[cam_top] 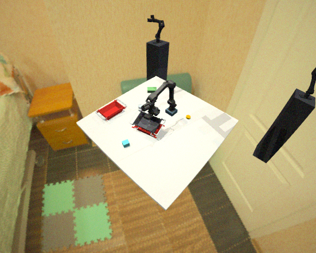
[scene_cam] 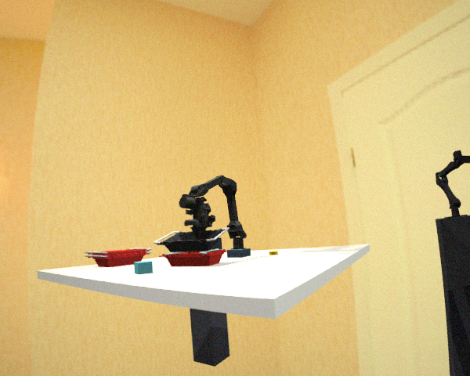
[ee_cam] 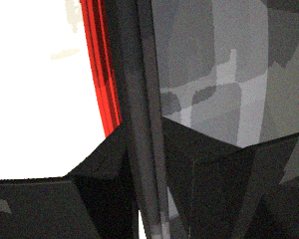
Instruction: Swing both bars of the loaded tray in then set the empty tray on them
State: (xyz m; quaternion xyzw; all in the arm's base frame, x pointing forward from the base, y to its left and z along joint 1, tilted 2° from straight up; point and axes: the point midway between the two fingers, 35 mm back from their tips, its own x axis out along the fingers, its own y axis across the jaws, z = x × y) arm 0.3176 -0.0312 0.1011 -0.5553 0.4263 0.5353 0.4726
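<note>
My gripper (cam_top: 149, 112) (scene_cam: 198, 230) (ee_cam: 142, 126) is shut on the far wall of a black tray (cam_top: 149, 124) (scene_cam: 189, 244) (ee_cam: 209, 60). It holds the tray level, right over a red tray (cam_top: 142, 130) (scene_cam: 193, 258) (ee_cam: 100, 74) in the middle of the table. The black tray's bottom is about level with the red tray's rim; I cannot tell whether it rests on anything. The black tray hides the red tray's inside and most of its bars.
A second red tray (cam_top: 111, 109) (scene_cam: 116, 256) stands to the left. A cyan block (cam_top: 125, 143) (scene_cam: 142, 266), a green block (cam_top: 151, 88) and a yellow disc (cam_top: 188, 116) (scene_cam: 272, 252) lie loose on the white table (cam_top: 166, 168) (scene_cam: 227, 283). The arm's base (cam_top: 171, 110) (scene_cam: 238, 252) stands behind the trays.
</note>
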